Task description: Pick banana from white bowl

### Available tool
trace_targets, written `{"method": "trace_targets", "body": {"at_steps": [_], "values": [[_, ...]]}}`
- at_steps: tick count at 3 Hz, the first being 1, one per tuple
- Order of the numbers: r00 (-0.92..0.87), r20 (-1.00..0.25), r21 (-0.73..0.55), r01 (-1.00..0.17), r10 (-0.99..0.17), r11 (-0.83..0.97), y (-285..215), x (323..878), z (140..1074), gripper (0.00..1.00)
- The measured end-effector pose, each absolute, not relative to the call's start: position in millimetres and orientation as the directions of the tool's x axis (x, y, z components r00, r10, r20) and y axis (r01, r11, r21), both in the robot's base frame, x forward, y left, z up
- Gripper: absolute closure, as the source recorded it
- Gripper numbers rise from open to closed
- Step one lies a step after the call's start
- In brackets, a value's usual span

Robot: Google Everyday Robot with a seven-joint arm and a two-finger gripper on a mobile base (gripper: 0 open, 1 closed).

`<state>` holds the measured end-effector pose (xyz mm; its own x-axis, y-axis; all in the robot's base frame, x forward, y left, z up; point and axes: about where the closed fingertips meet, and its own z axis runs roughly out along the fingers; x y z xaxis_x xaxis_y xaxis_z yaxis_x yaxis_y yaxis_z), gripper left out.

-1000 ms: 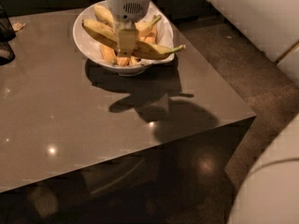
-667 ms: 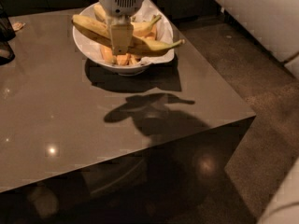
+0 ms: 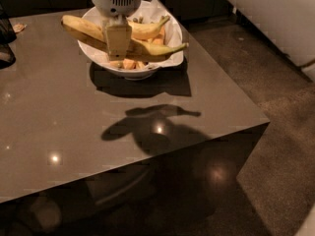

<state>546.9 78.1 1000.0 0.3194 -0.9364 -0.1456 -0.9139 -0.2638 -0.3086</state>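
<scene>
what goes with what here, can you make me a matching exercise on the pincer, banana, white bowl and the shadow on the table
1 pincer
2 banana
3 white bowl
4 shadow

A far part of the table, paper at its rim
B top of the view, over the bowl, shut on the banana
C crosswise in the grip, left end past the bowl's rim
D on the table, nearer the camera

Pairs: 1-B, 2-C, 3-A, 4-D
</scene>
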Motion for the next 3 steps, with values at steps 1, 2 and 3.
{"method": "trace_targets", "body": {"at_steps": [1,2,3], "values": [[0.352,-0.161,-0.299,-0.908,-0.922,-0.294,89,524,997,1.00],[0.391,-0.189,-0.282,-0.900,-0.901,-0.331,102,506,987,1.00],[0.391,-0.190,-0.281,-0.901,-0.900,-0.332,103,505,986,1.00]]}}
